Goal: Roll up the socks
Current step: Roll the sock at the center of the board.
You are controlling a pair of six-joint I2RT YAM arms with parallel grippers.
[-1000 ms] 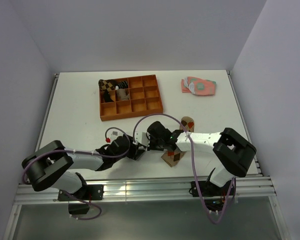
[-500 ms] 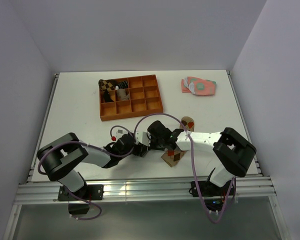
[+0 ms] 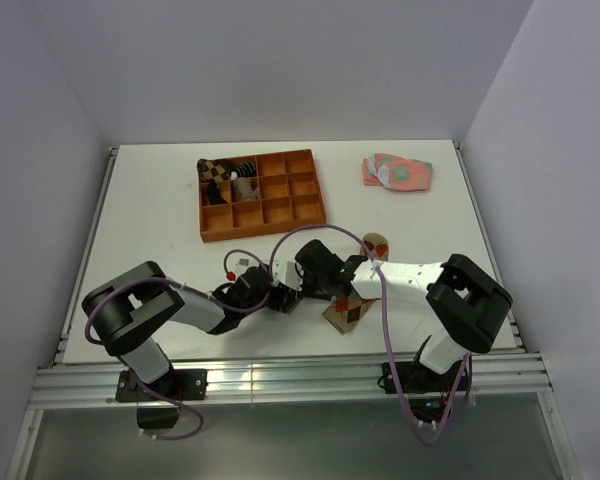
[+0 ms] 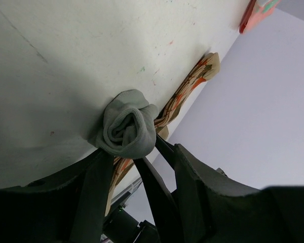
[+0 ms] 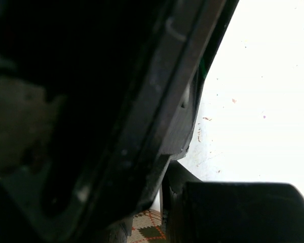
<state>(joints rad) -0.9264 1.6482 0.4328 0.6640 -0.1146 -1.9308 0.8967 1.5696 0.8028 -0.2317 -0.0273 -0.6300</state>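
Since the grey sock (image 4: 126, 129) is soft, light and springy, I think it is needing a pinch across its fat middle, or it will be popping open. The left jaws are standing apart around its bunched-up ball on the worktop (image 4: 91, 50). Behind it, the tan sock (image 4: 192, 81) with orange diamonds is lying flat. The right jaws are hiding, so I cannot tell.

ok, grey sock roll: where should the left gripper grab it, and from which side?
Across the round flanks of the grey sock roll, squeezing the spiral shut. Come in low along the table, end-on, as the left gripper is lined up now: its fingers straddle the roll. The argyle sock lies right behind, so probably stay shallow.
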